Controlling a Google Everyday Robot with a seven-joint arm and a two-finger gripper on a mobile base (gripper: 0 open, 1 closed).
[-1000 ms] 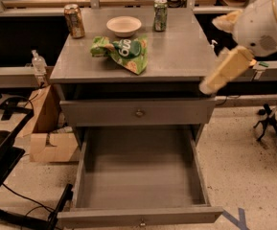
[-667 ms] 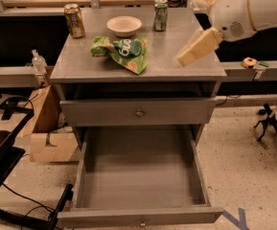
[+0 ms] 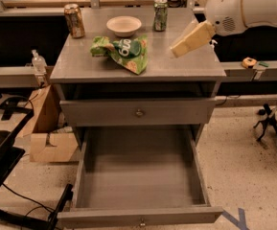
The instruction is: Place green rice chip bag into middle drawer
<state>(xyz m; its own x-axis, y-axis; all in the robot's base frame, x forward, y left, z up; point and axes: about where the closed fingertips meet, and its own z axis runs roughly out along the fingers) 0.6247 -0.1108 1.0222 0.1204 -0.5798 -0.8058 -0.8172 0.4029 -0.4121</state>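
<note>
We locate the gripper (image 3: 191, 40) in the upper right of the frame, above the right-hand part of the cabinet top (image 3: 80, 63), angled down and toward the left; it is open, and it holds nothing. The green rice chip bag (image 3: 122, 51) lies crumpled on the cabinet top, upper centre of the frame, well apart from the gripper and to its left. We judge that the arm is aimed at the bag in order to pick it up, so the grasp is not yet made. The middle drawer (image 3: 138, 171) occupies the lower centre of the frame and stands pulled fully out, directly below the bag, which we judge leaves a free drop path once the bag is lifted clear of the front edge. We see nothing inside this drawer; its floor is bare. The upper drawer (image 3: 138, 111) above it is only slightly open, so its contents are hidden. A white bowl (image 3: 123, 25) sits just behind the bag, and we see nothing in it. A green can (image 3: 160, 14) stands upright to the right of the bowl and a brown can (image 3: 74, 20) upright at the upper left corner of the top; both are near the bag, so the approach should avoid tipping them
</note>
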